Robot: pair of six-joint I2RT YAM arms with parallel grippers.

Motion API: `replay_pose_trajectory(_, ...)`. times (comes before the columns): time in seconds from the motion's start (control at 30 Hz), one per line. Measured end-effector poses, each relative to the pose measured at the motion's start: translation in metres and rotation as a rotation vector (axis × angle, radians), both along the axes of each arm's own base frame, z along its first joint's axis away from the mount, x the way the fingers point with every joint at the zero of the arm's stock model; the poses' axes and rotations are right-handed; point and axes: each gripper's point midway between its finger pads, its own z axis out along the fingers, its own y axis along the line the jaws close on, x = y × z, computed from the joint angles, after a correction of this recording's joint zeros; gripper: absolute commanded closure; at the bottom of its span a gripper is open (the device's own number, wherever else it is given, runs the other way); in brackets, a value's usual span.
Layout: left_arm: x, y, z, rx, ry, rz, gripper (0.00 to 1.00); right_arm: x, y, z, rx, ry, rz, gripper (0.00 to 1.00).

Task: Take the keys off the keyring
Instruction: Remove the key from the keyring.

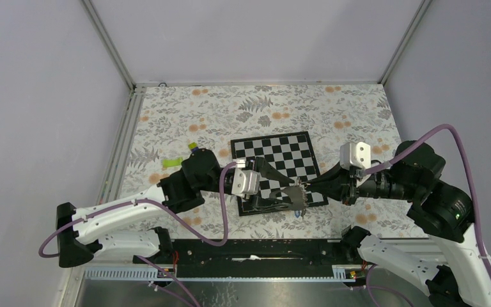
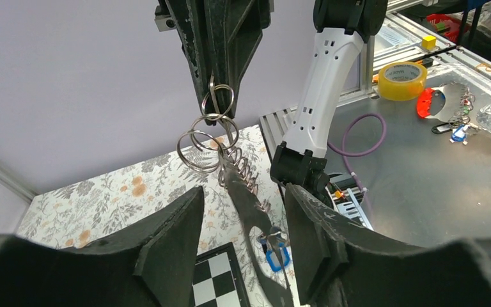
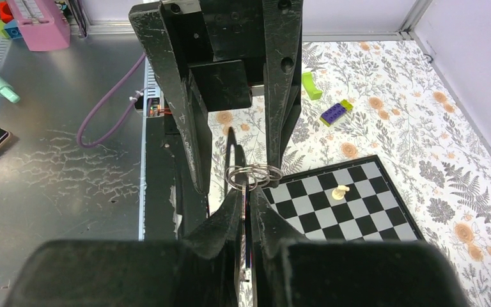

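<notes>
Grey-brown fabric-strap keyring [image 2: 249, 211] | my right gripper [image 3: 250, 192] clamps its silver ring | my left gripper [image 2: 243, 190] gapes around strap, seemingly not touching

Walls [image 1: 243, 38]: plain lilac
Table [image 1: 185, 121]: grey-and-orange floral cloth
Corner posts [image 1: 110, 48]: silver metal
Bench [image 3: 57, 166]: scratched grey metal

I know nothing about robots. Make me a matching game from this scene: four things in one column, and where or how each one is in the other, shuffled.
1. right end effector
2. left end effector
3. pawn
4. green piece

A. on the chessboard
B. open, either side of the keyring
C. on the floral cloth
D. shut on the keyring's metal rings

Pairs: 1-D, 2-B, 3-A, 4-C
</notes>
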Motion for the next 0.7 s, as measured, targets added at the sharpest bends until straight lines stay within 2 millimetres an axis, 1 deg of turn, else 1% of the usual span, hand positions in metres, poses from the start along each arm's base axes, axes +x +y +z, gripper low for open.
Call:
replay_pose_trajectory(0.17, -0.003, 0.001, 0.004, -0.004, 0.006, -0.014, 0.45, 0.002, -0.003, 0.001, 0.001, -0.017, -0.019, 1.00)
replay_pose_trajectory(0.5, -0.011, 0.005, 0.004, 0.007, 0.027, -0.048, 0.43, 0.004, -0.004, -0.001, -0.009, -0.021, -0.031, 1.00)
replay_pose_trajectory(0.6, -0.013, 0.012, 0.010, -0.004, 0.018, -0.043, 0.41, 0.004, -0.004, -0.006, -0.027, -0.007, -0.030, 1.00)
replay_pose_trajectory(0.7, -0.014, 0.021, 0.022, -0.035, -0.007, -0.030, 0.40, 0.004, -0.004, -0.011, -0.045, 0.011, -0.029, 1.00)
